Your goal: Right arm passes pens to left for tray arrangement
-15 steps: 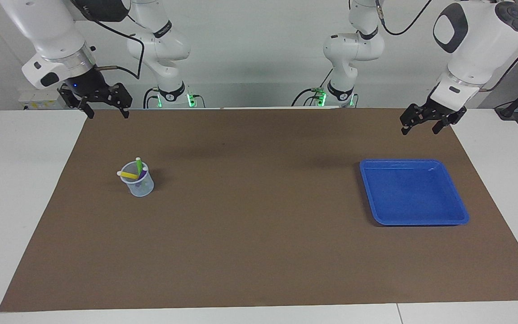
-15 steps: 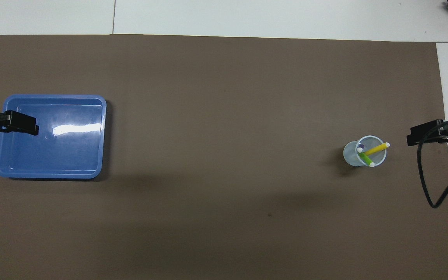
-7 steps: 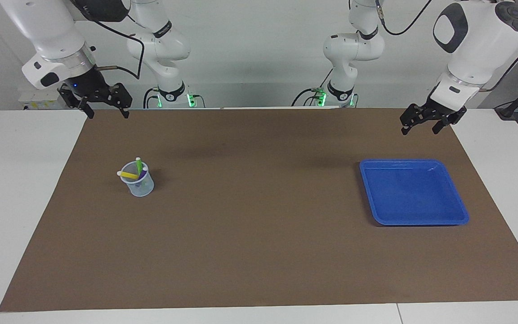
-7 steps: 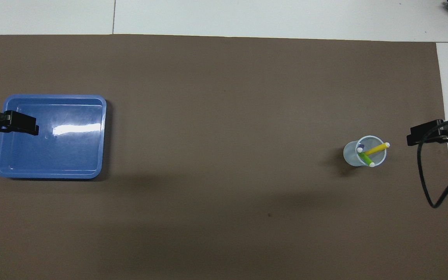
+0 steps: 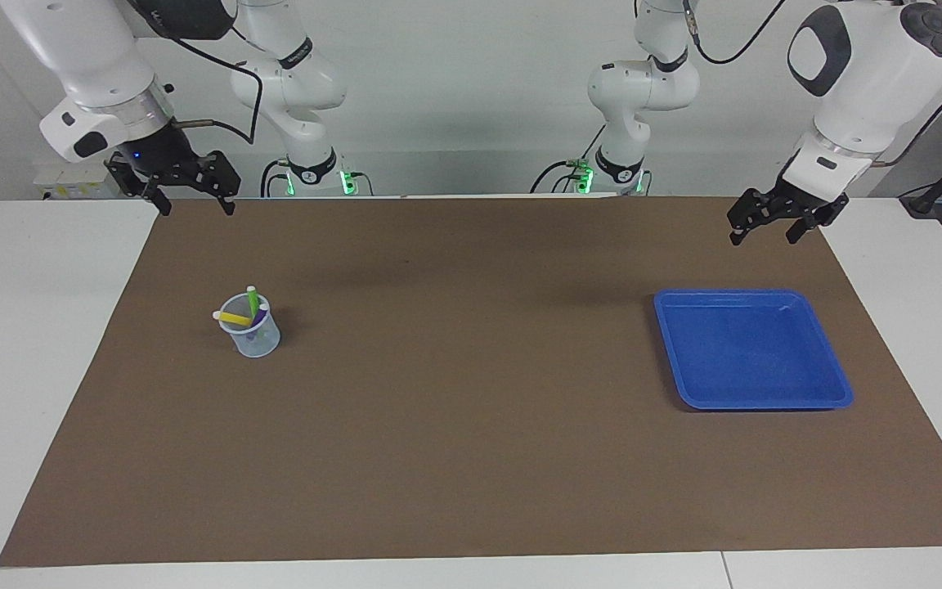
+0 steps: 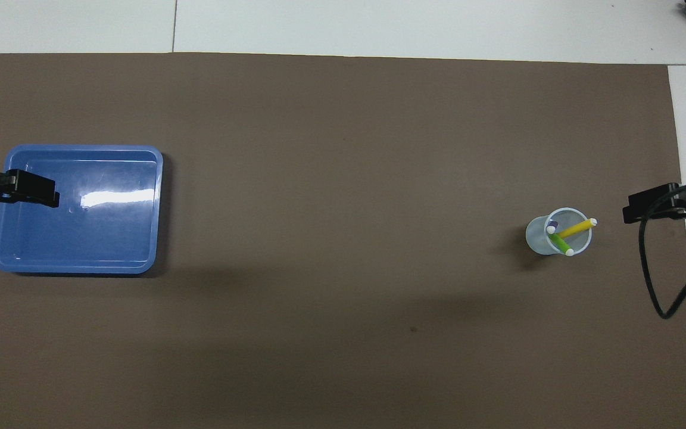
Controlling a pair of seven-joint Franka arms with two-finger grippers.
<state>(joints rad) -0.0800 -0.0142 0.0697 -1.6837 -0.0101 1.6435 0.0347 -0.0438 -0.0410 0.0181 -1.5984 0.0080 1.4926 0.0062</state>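
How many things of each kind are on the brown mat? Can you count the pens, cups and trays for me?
Pens: 3 (yellow, purple, green), all standing in the cup
Cup: 1
Tray: 1, with nothing in it
Total: 5

You have both arms raised near the robots' edge of the brown mat point(image 5: 471, 425) on the white tabletop point(image 5: 21, 343). Your right end effector point(image 5: 190, 206) hangs with its fingers spread wide over the mat's side at the right arm's end, holding nothing. Your left end effector point(image 5: 765, 231) hangs open and empty over the mat, above the edge of the blue tray point(image 5: 835, 384) nearer the robots. The yellow, green and purple pens point(image 5: 244, 316) stand leaning in a pale translucent cup point(image 5: 260, 343), well apart from the tray.
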